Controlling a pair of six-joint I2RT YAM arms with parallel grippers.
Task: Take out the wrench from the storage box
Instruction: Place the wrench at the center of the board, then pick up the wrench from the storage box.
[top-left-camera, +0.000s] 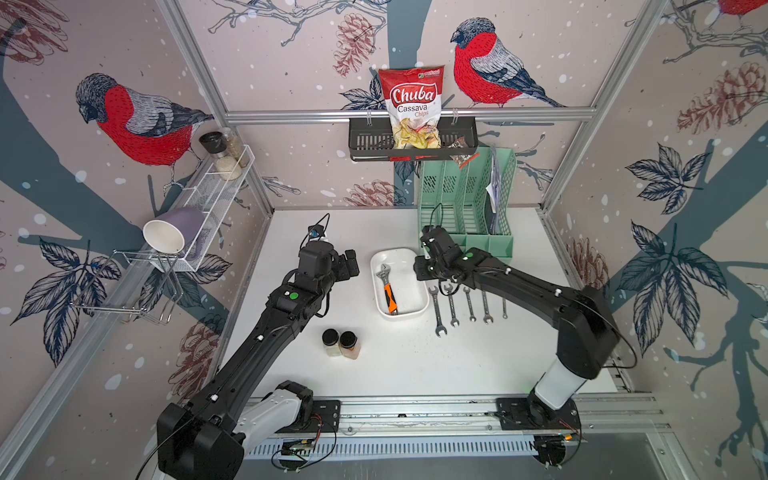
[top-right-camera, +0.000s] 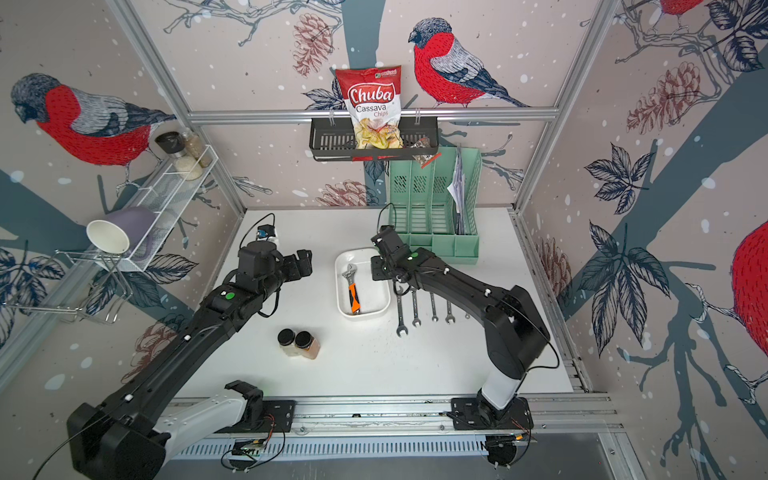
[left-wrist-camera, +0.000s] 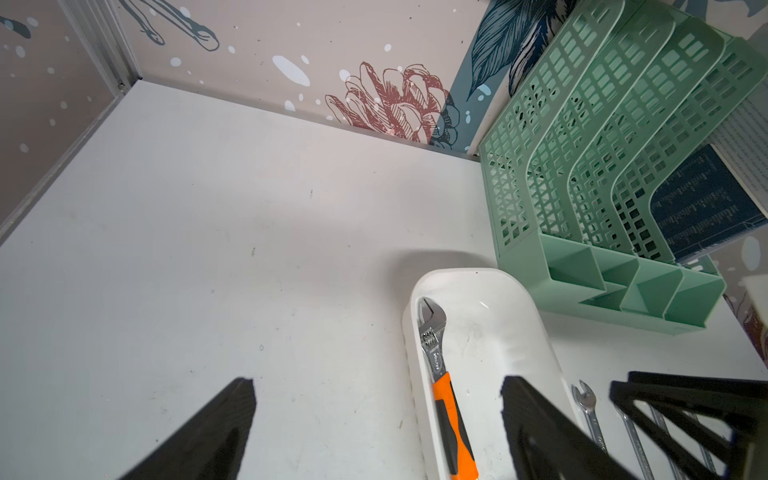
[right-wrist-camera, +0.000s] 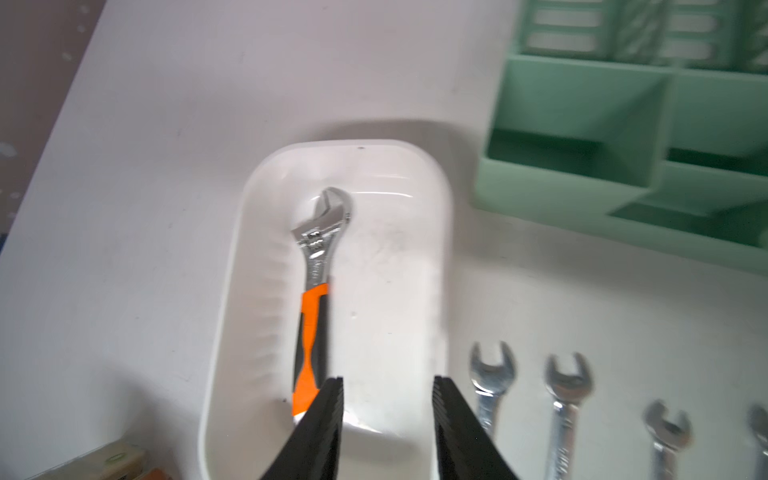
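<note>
Task box: a shallow white plastic storage box (top-left-camera: 409, 286) with round corners sits in the middle of the table.
Tool: a silver wrench (top-left-camera: 388, 291) with an orange and black handle lies flat inside the storage box, along the side nearer the left arm.
Right arm: the right claw (right-wrist-camera: 388, 415) hangs over the storage box. Its black fingers (right-wrist-camera: 328, 419) are spread, with nothing between them.
Left arm: the left claw (left-wrist-camera: 376, 382) is spread wide beside the box and holds nothing.
Back right: a mint-green plastic rack (top-left-camera: 465, 195) has papers (top-left-camera: 494, 183) in one end slot.
Back wall: a black basket with holes (top-left-camera: 370, 141) holds a red and white bag of chips (top-left-camera: 411, 104).
Left wall: a white wire shelf (top-left-camera: 216, 187) holds jars (top-left-camera: 222, 145) and a purple cup (top-left-camera: 174, 232).
Tabletop: the white table (top-left-camera: 415, 365) also has five silver spanners (top-left-camera: 469, 305) in a row just beside the box, and two small bottles with black lids (top-left-camera: 340, 343).
Room: the walls (top-left-camera: 291, 62) show red birds and pine cones.
</note>
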